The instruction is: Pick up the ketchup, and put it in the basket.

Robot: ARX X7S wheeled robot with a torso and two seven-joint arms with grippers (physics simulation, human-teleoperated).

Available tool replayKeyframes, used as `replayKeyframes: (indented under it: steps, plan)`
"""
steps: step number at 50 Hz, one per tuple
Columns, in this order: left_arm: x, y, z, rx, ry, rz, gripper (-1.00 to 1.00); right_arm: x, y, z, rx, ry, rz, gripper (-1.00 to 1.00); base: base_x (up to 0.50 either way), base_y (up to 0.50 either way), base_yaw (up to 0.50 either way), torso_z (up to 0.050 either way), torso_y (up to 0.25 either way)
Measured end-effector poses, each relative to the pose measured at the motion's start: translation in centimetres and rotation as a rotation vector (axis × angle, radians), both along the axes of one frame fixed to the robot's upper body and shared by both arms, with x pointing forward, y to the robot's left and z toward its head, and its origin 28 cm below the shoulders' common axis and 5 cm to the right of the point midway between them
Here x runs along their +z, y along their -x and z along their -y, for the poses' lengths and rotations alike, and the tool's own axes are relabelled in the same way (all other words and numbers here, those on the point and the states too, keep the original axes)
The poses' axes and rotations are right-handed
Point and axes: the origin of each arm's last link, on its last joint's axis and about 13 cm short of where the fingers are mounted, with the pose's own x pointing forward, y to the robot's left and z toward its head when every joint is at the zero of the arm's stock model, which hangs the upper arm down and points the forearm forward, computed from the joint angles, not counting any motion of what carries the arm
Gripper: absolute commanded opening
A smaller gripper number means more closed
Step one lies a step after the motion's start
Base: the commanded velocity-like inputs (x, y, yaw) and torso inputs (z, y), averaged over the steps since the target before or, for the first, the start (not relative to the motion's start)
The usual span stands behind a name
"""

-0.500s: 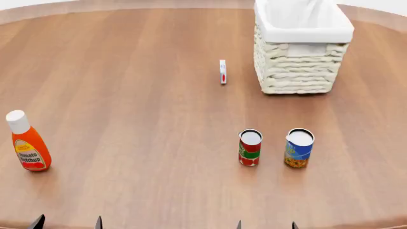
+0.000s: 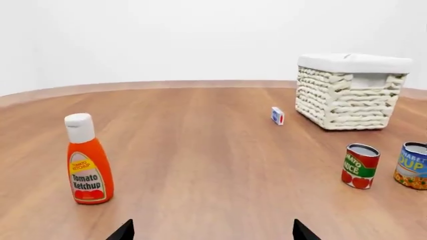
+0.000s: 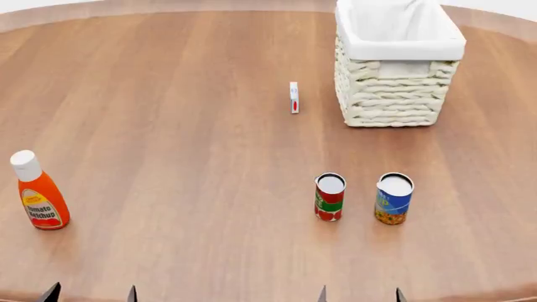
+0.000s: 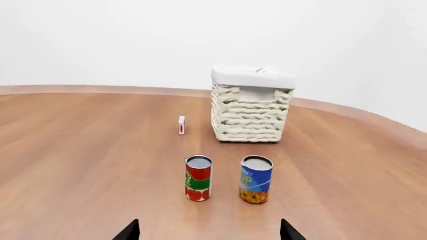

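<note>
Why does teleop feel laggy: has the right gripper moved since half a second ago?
Yes, slightly: in the head view the right gripper has shifted toward the robot's right, judged against the red-and-green can.

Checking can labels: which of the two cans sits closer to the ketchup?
The red-and-green can. It stands on the ketchup side of the blue-and-yellow can, which stands on its far side.

Round wooden table (image 3: 193, 126) seen from above.
Upright: ketchup (image 3: 39, 199) far left, two cans mid-right, basket (image 3: 398, 69) beyond them.
</note>
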Motion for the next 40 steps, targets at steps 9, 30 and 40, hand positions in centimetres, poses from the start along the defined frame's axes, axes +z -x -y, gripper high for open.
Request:
replayKeyframes:
  steps: [9,30,40]
  plan:
    - [2.0,0.5,0.2,0.001,-0.003,0.066,1.00,1.7,0.2,0.2,-0.029,0.010,0.059,1.00,0.00,0.00,0.00,0.000,0.000]
    - [9.3,2.7,0.4,0.001,0.023,0.279,1.00,9.3,1.6,0.1,-0.033,0.058,0.268,1.00,0.00,0.00,0.00,0.000,0.000]
    - [11.5,3.5,0.4,-0.002,0.025,0.350,1.00,11.5,2.3,0.1,-0.040,0.075,0.324,1.00,0.00,0.00,0.00,0.000,0.000]
